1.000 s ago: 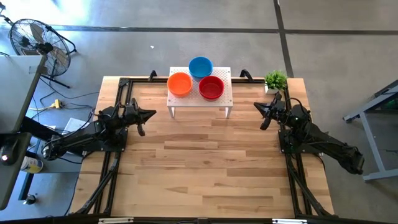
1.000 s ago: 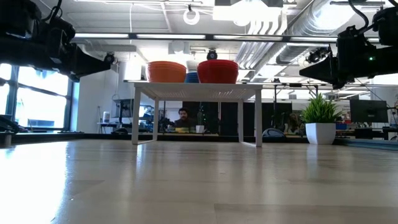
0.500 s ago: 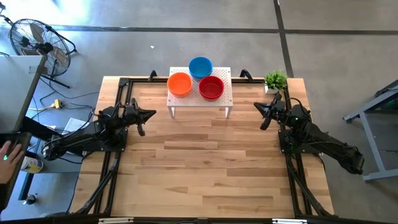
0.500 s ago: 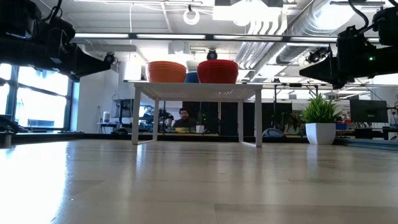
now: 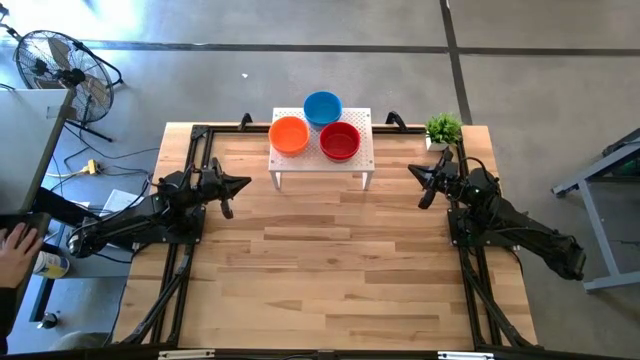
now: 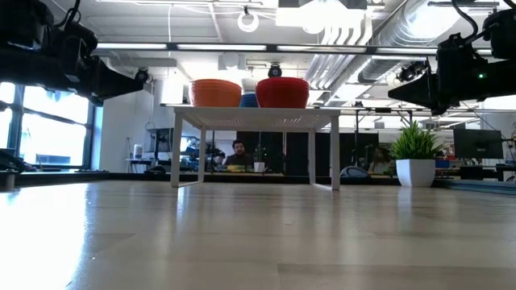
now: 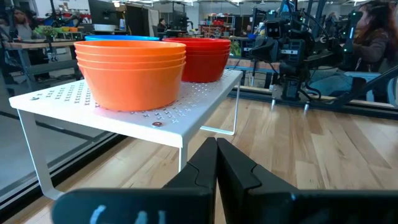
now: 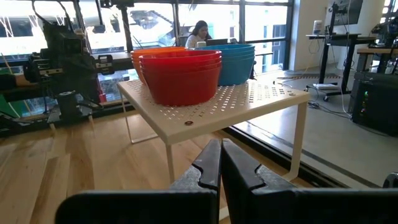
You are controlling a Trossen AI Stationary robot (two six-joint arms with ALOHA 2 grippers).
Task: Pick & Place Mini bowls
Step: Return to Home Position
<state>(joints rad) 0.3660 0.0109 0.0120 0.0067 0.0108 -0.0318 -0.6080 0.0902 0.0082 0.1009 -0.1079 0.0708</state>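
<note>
Three stacks of mini bowls stand on a white perforated stand (image 5: 322, 160) at the table's far edge: orange (image 5: 289, 134) on the left, blue (image 5: 322, 107) behind, red (image 5: 340, 141) on the right. The stacks rest by their bases on the stand's top. In the left wrist view the orange stack (image 7: 130, 71) is nearest; in the right wrist view the red stack (image 8: 180, 74) is. My left gripper (image 5: 247, 182) is shut, level, left of the stand. My right gripper (image 5: 411, 169) is shut, level, right of the stand. Neither holds anything.
A small green plant in a white pot (image 5: 443, 130) stands at the table's far right corner, behind my right gripper. Black frame rails (image 5: 195, 160) run along the table's sides. A person's hand (image 5: 15, 245) shows off the table at the left. Bare wood lies in front of the stand.
Both arms have kept still. A person's hand has come into view off the table's left side.
</note>
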